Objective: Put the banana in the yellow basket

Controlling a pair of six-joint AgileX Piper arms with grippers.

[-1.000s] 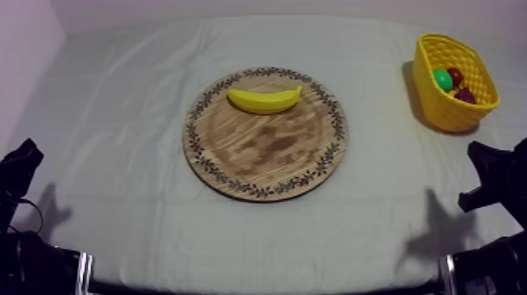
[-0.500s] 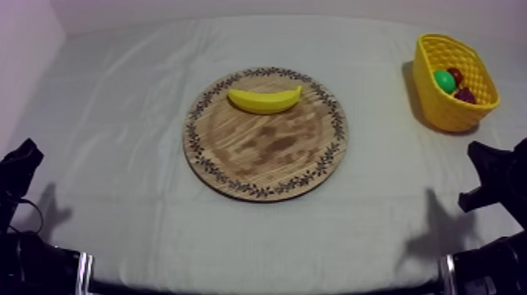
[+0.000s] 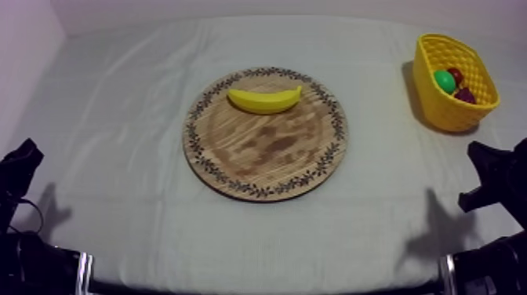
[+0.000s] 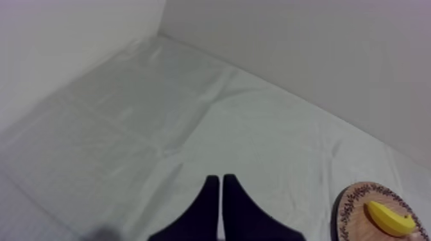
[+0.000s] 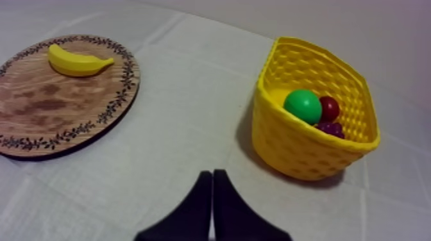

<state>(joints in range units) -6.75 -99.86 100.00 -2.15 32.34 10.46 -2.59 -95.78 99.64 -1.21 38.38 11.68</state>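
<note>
A yellow banana (image 3: 265,100) lies on the far part of the round wooden board (image 3: 267,157) with a patterned rim, mid-table. The yellow basket (image 3: 470,106) stands at the far right and holds a green fruit (image 3: 444,80), a small red fruit (image 3: 456,75) and dark grapes (image 3: 466,95). My left gripper (image 4: 221,181) is shut, its fingers together as a wedge over bare cloth, far left of the board (image 4: 378,224) and banana (image 4: 390,218). My right gripper (image 5: 212,174) is shut too, low over the cloth at the right edge, nearer than the basket (image 5: 301,150).
Both arms rest low at the near corners, the left arm (image 3: 17,176) and the right arm (image 3: 496,180). Grey-white cloth covers the table all around the board. A pale wall runs behind the table and along its left side.
</note>
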